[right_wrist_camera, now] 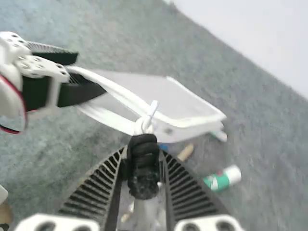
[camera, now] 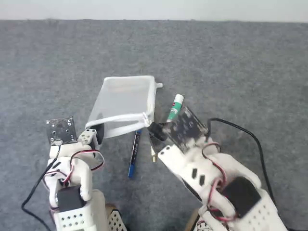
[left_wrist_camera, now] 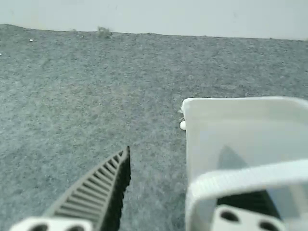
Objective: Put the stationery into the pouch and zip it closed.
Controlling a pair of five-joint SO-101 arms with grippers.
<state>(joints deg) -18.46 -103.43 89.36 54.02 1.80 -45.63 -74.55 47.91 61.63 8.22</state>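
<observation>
Nothing looks packed yet: blue pen (camera: 133, 155) and green-and-white glue stick (camera: 175, 106) lie on the surface (camera: 240, 72) beside the unzipped mesh pouch (camera: 126, 101). Right tool (right_wrist_camera: 143, 153) clamps its black pull tab (right_wrist_camera: 143, 169); left tool (camera: 95, 131) gapes wide at the other corner.

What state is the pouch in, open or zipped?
Open. The pouch shows its two mouth edges apart, one left gripper finger inside.

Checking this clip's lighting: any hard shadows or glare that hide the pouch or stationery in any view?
High view: even light, only soft shadows; the pouch, blue pen and green-and-white stick are unshadowed. Left wrist view: a dark shape shows through the pouch's translucent side, no glare. Right wrist view: the pale wall is bright, yet the black zip pull in the right gripper is distinct.
</observation>
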